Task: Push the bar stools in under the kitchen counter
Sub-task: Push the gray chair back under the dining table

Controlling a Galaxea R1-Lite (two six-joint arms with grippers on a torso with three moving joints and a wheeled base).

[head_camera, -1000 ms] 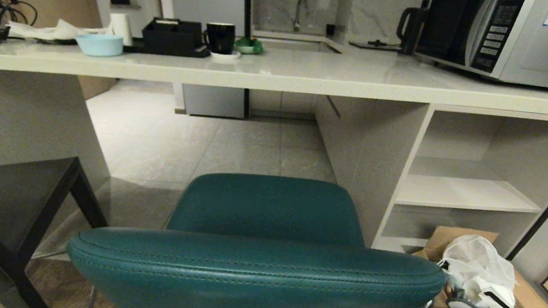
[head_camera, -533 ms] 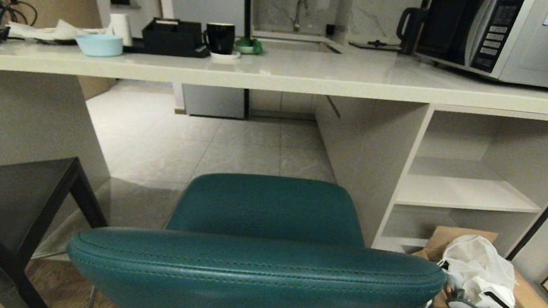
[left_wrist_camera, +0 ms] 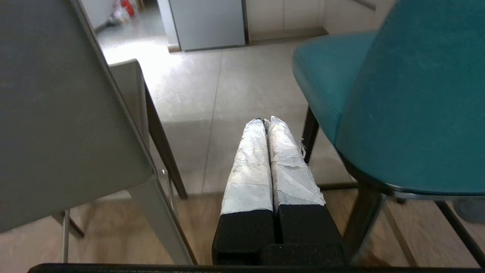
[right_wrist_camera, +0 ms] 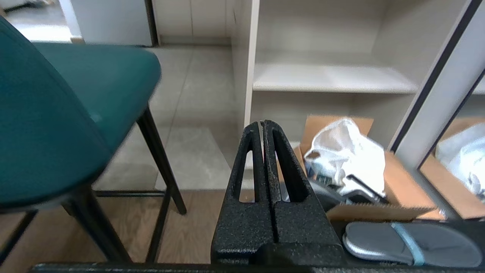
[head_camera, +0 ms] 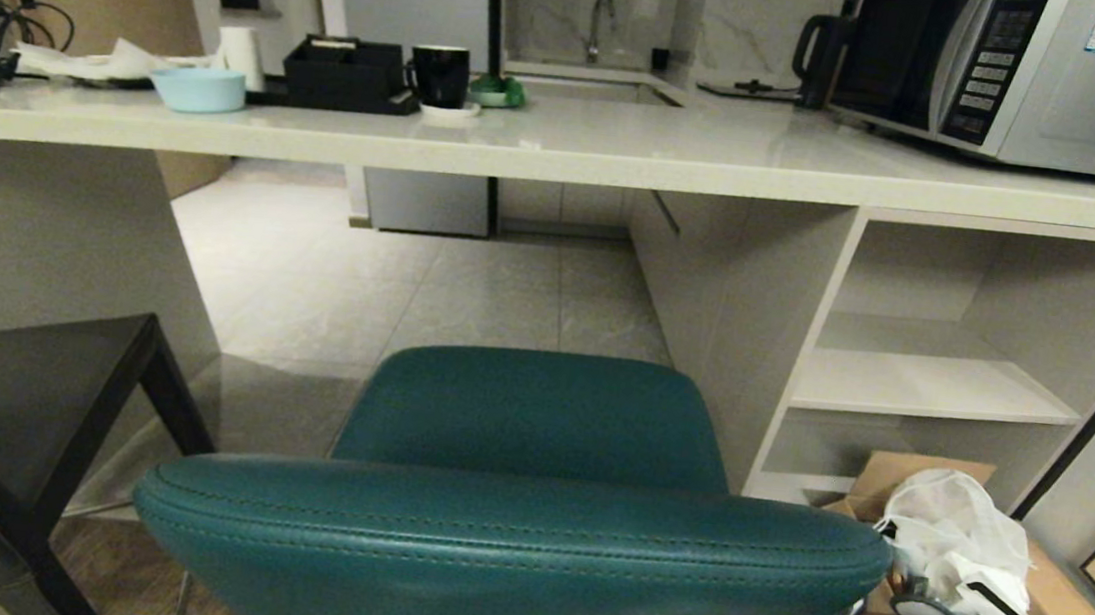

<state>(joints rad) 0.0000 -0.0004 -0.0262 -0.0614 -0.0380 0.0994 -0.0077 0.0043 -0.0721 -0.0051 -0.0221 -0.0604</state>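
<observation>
Teal stool (head_camera: 528, 507): seen in the head view directly ahead, backrest nearest, seat pointing at the open bay under the kitchen counter (head_camera: 562, 153); not yet pushed under, judged from the seat front lying short of the counter edge.
Grey stool (head_camera: 5, 416): to the left of the teal one, also outside the counter.
Step in hand: the teal stool is judged the one to be pushed; contact is best made on the backrest, centred, so that it slides straight and is not swung toward the side panel (head_camera: 738, 316) on its right.
Hazard: cardboard box (head_camera: 923, 585) near the right legs.
Left gripper (left_wrist_camera: 267, 121): fingers pressed together, nothing held, hanging between the two stools, touching neither.
Right gripper (right_wrist_camera: 263, 125): closed, empty, beside the teal stool's right.
</observation>
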